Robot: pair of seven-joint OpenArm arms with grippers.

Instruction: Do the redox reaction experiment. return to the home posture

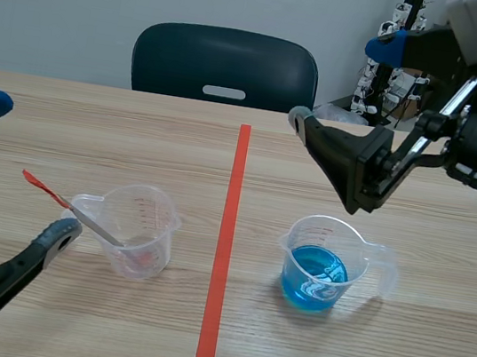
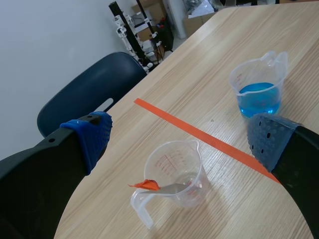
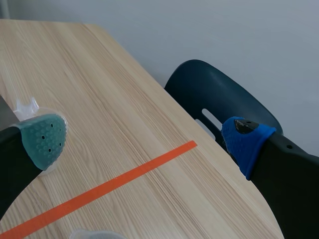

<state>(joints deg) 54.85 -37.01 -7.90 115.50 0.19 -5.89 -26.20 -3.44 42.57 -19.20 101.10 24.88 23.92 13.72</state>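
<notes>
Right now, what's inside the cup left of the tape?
A metal spatula with a red tip leans inside the clear cup. Bottom looks faintly pink; anything under its blade is hidden.

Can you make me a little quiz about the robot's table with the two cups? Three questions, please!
1. True or false: the clear plastic measuring cup of blue liquid stands on the right arm's side of the orange-red tape line.
2. What rests in the other clear plastic measuring cup? A: a thin metal spatula with a red end. B: a yellow pencil. C: a green straw.
3. Fill in: the left gripper and the right gripper are both ____ and hold nothing.
Key: 1 true. 2 A. 3 open.
</notes>
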